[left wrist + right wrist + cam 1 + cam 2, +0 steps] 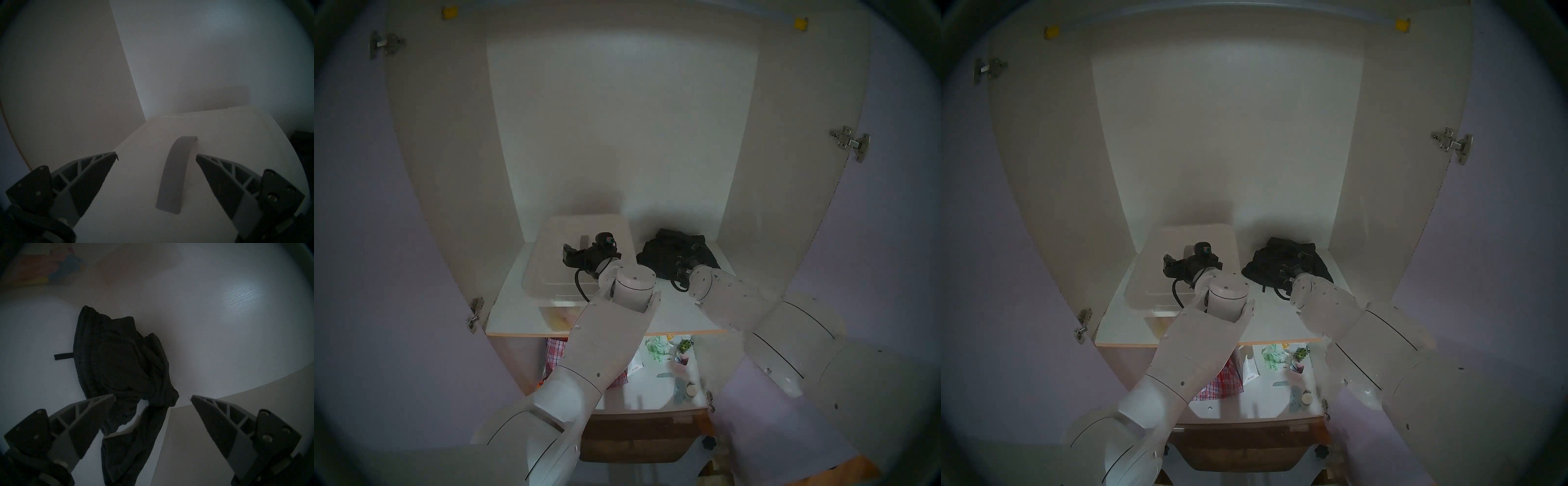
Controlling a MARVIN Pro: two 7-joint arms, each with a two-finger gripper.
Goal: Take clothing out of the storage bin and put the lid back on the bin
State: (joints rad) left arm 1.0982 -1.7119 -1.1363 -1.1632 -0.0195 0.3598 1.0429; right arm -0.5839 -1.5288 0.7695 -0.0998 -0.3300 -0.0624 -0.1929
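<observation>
The white lid lies on top of the clear storage bin at the left of the cabinet shelf. My left gripper hovers open just above the lid, its fingers on either side of the grey strip handle without touching it. The black clothing lies bunched on the shelf to the right of the bin. In the right wrist view the clothing sits in front of my right gripper, which is open and holds nothing. Yellow cloth shows through the bin's front wall.
The white shelf is boxed in by the cabinet's side walls and back panel. On the lower shelf are a red-and-white checked bag, a green cloth, a cup and small items.
</observation>
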